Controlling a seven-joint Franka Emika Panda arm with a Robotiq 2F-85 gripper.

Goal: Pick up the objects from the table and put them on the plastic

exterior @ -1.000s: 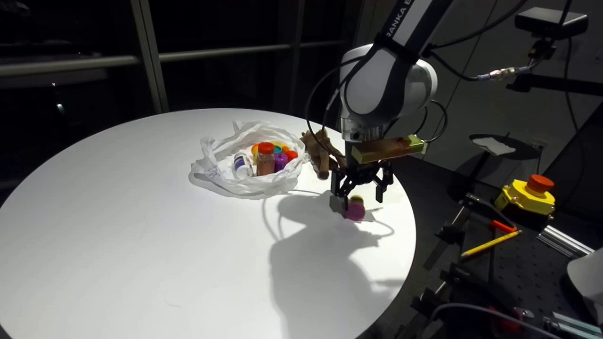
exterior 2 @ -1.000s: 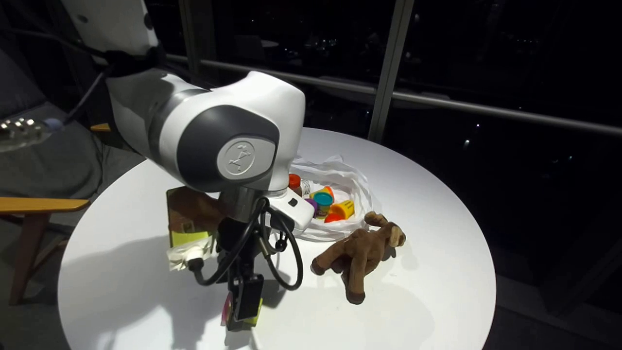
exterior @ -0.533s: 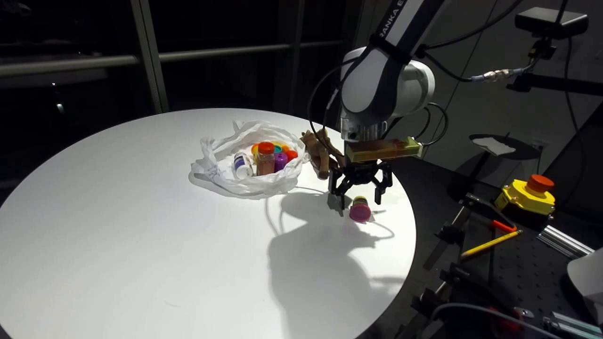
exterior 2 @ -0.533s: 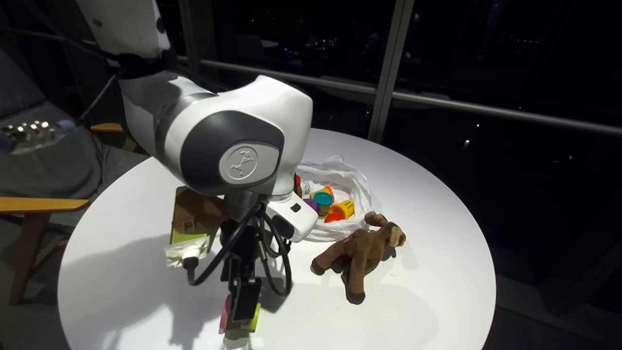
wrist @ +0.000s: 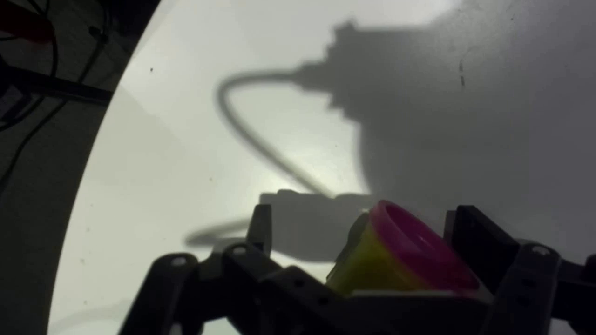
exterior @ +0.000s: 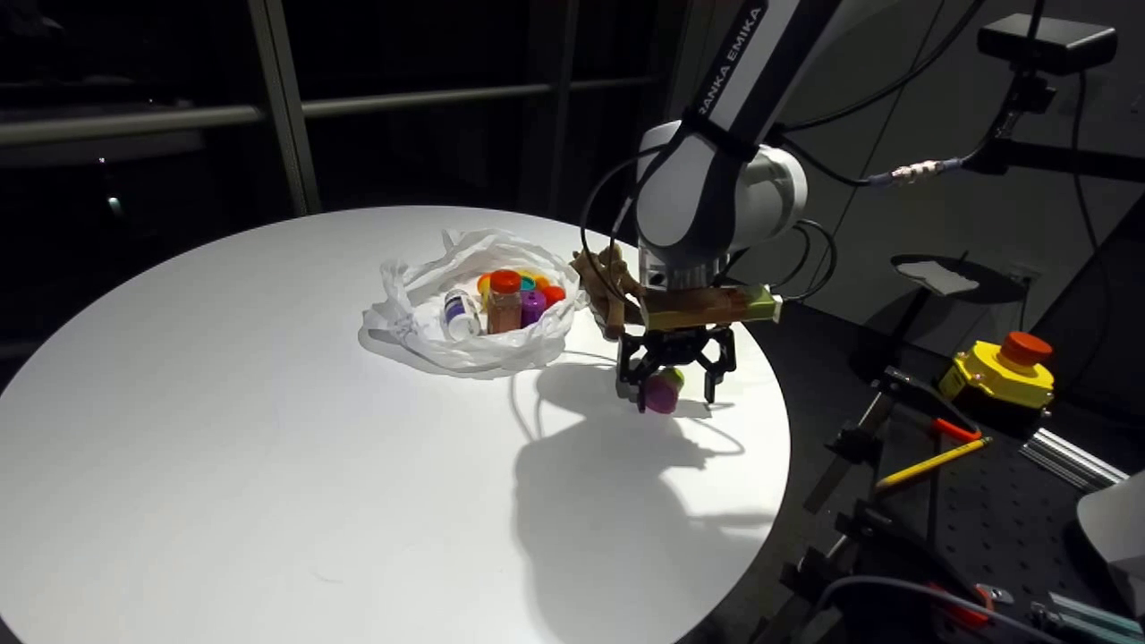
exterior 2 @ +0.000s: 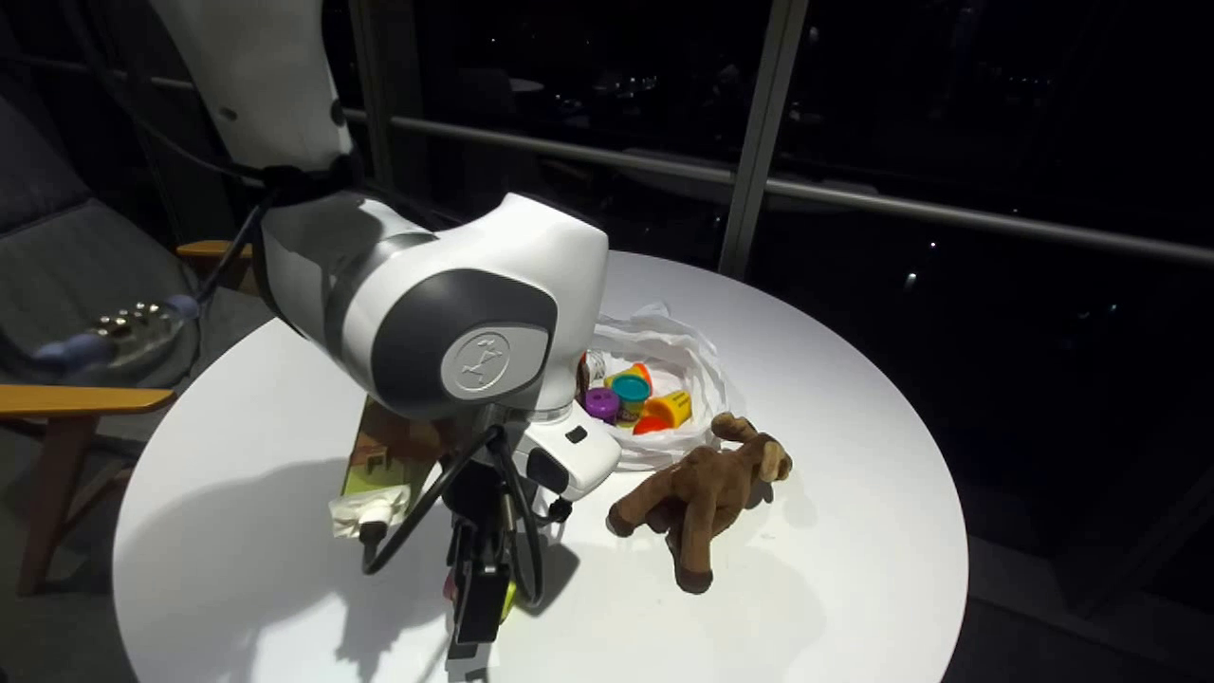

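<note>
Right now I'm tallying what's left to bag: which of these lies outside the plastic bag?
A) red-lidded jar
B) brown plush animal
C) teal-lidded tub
B: in both exterior views the brown plush animal lies on the white tabletop, beside the plastic bag.

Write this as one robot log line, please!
gripper: open, pink-lidded tub between jaws | plastic bag: holds jar, containers | plush animal: on table, outside bag
</note>
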